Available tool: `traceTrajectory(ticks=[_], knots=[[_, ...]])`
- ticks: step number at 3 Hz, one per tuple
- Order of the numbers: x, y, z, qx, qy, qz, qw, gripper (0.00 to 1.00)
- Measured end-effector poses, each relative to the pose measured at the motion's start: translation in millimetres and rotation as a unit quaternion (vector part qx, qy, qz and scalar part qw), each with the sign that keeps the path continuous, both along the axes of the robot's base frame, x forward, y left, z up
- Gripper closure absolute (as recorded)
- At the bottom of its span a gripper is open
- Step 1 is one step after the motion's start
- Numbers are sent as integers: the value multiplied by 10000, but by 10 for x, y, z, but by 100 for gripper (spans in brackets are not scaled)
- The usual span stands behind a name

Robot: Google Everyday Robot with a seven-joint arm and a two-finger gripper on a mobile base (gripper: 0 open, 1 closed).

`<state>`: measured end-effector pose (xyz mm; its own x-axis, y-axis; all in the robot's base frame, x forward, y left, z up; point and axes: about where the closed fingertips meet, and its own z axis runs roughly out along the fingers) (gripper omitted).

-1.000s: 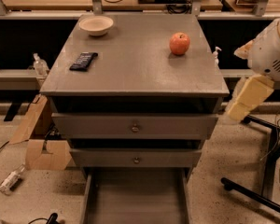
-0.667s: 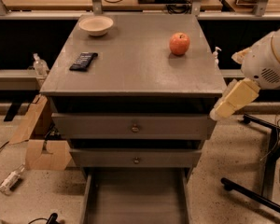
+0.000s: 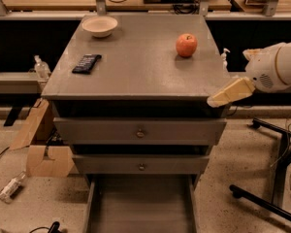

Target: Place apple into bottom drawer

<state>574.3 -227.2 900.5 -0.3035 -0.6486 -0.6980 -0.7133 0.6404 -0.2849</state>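
Observation:
The red-orange apple (image 3: 186, 45) sits on the gray cabinet top (image 3: 136, 67), toward its back right. The bottom drawer (image 3: 140, 208) is pulled out at the foot of the cabinet, and its gray floor is bare. My gripper (image 3: 230, 92), beige on a white arm, comes in from the right. It hangs at the cabinet's front right corner, level with the top's edge. It is in front of the apple, to its right, and apart from it.
A beige bowl (image 3: 100, 25) and a flat black object (image 3: 87, 63) lie on the left of the top. Two closed drawer fronts with knobs (image 3: 140, 133) are above the open drawer. A cardboard box (image 3: 41, 147) stands on the floor at left, and black stand legs (image 3: 269, 178) are at right.
My gripper and arm have moved left and slightly down, from beside the cabinet to its front right corner. The apple has not moved.

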Motion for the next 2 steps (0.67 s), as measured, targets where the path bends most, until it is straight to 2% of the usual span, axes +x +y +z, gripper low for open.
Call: traceTrajectory(ticks=[1,2], knots=[[345,-35,-21,563,-489,-388,9965,0],[762,-72,53,1271,-1122,-937,9811,0]])
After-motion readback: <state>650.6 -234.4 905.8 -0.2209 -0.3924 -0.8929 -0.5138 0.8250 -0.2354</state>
